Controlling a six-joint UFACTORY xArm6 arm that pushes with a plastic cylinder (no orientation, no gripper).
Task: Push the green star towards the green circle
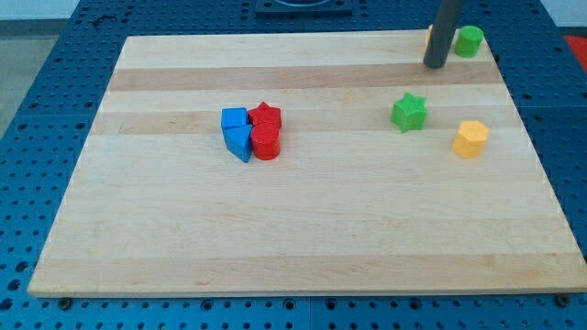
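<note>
Standing at the frame's upper right, my tip (434,65), a bare rod holding nothing, rests just left of the green circle (470,40). The green star (409,112) lies below; pushing well likely means circling beneath it first.

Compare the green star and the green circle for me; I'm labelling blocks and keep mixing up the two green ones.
The green star has pointed arms, while the green circle has a rounded outline. The star sits further down the board, near the yellow block; the circle sits at the view's top right corner. My tip rests close beside the circle, to its left, while the star lies apart, below it. Both are the same bright green and look similar in size.
</note>
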